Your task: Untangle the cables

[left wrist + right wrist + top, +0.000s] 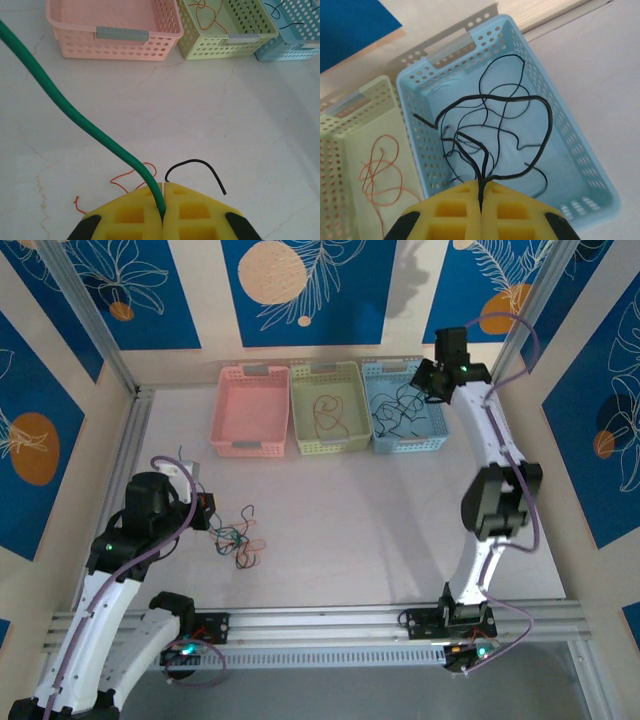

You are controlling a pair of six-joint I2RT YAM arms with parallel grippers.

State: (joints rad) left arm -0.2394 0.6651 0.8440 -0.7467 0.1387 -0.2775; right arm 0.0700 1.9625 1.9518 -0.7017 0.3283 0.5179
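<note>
By my reading you are working somewhere past the midpoint. Your right tool is hanging over the blue basket at the upper right of the top view. Its pads are pressing together on a black cable, whose loop is dangling among the other black strands lying in that basket. Next to it, the green basket is holding an orange cable. The pink basket is sitting bare as far as the left wrist view shows, so that bin is probably waiting for its first piece.

Your left tool is sitting at the left of the bench, with its pads closed on a green cable that is running off toward the upper left of the wrist frame. Just beside it, a small tangle is lying on the bench in the lower left of the top view, mixing black, orange and green strands. The wrist view is showing a loose black end and an orange strand close to the pads.

You are left with three things to do: release the black cable into its basket, draw the green one free of the knot, and sort whatever is remaining in the tangle.
</note>
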